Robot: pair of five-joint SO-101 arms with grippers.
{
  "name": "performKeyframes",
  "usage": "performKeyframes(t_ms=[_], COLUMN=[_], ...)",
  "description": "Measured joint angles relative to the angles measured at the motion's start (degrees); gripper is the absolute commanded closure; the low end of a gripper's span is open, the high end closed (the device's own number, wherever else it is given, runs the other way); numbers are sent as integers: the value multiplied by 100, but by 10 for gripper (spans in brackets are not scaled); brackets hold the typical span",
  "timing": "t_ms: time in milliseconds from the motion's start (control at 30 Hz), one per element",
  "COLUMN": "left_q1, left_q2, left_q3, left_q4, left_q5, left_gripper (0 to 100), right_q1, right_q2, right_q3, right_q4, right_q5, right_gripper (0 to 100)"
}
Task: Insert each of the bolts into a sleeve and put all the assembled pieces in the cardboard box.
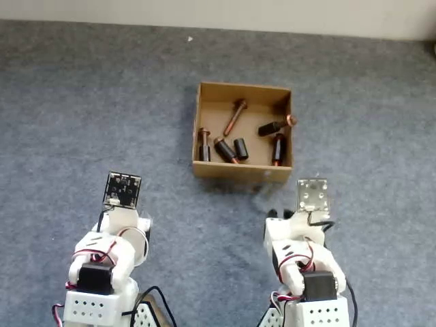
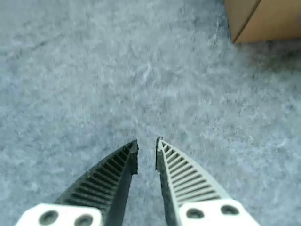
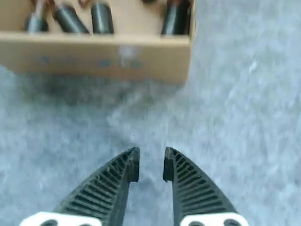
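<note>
the left gripper (image 2: 146, 147) and the right gripper (image 3: 151, 160) are hanging just outside the cardboard box (image 1: 240, 170), jaws slightly parted and gripping nothing, while inside it a bare bolt (image 1: 235, 117) and a loose sleeve (image 1: 240, 148) are lying apart, so reaching in is probably risking a snag on its wall

You have one cardboard box (image 1: 242, 169). Inside it you can count five black sleeves: a left sleeve (image 1: 204, 153) at the box's left wall, a middle sleeve (image 1: 223, 148) and a lone sleeve (image 1: 240, 148) side by side near its front wall, and a rear right sleeve (image 1: 270, 128) and a front right sleeve (image 1: 278, 148) by its right wall. The copper bolts come to five as well: four sit in sleeves, and one bare bolt (image 1: 235, 117) lies toward the box's back wall. In front of the box you have two grippers: the left gripper (image 2: 146, 141) and the right gripper (image 3: 151, 150).
</note>
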Motion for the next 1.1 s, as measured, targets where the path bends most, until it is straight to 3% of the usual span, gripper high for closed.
performKeyframes(t_ms=[233, 1100], left_q1=[0, 0], left_q2=[0, 0], left_q3=[0, 0], left_q4=[589, 712], left_q5=[0, 0], left_gripper=[915, 913], right_q1=[0, 0], right_q2=[0, 0], right_q3=[0, 0], right_q4=[949, 967], right_q5=[0, 0], right_gripper=[925, 925])
